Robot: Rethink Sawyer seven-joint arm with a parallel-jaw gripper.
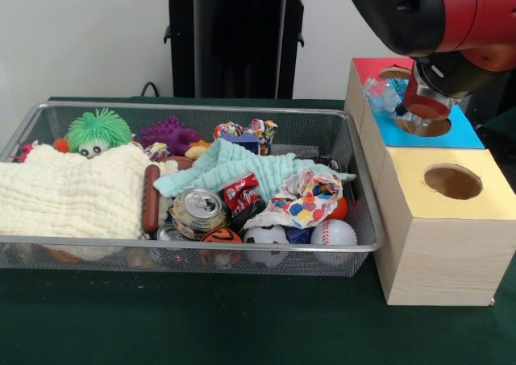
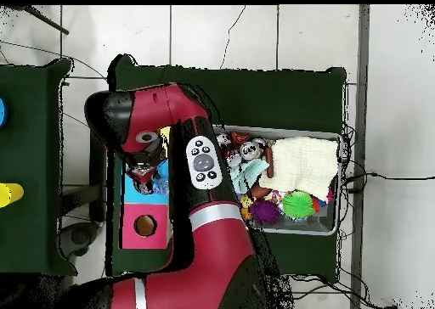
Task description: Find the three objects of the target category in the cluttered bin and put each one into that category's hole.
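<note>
The wire mesh bin (image 1: 193,107) sits at the left, full of toys, cloths and cans; it also shows in the overhead view (image 2: 336,230). No other bottle shows in it. The blue-topped box (image 1: 468,137) stands at the right, with its round hole (image 1: 433,128) partly covered by the arm. My gripper (image 1: 415,111) hangs right above that hole, shut on a crushed clear bottle with a blue label (image 1: 384,95) that sticks out to its left. In the overhead view the gripper (image 2: 146,171) is over the blue top (image 2: 134,188).
The red-topped box (image 1: 369,65) stands behind the blue one and the yellow-topped box (image 1: 488,200) in front of it. In the bin lie a cream cloth (image 1: 72,192), a mint cloth (image 1: 242,165), crushed cans (image 1: 198,207), balls (image 1: 333,233) and a green spiky toy (image 1: 98,128).
</note>
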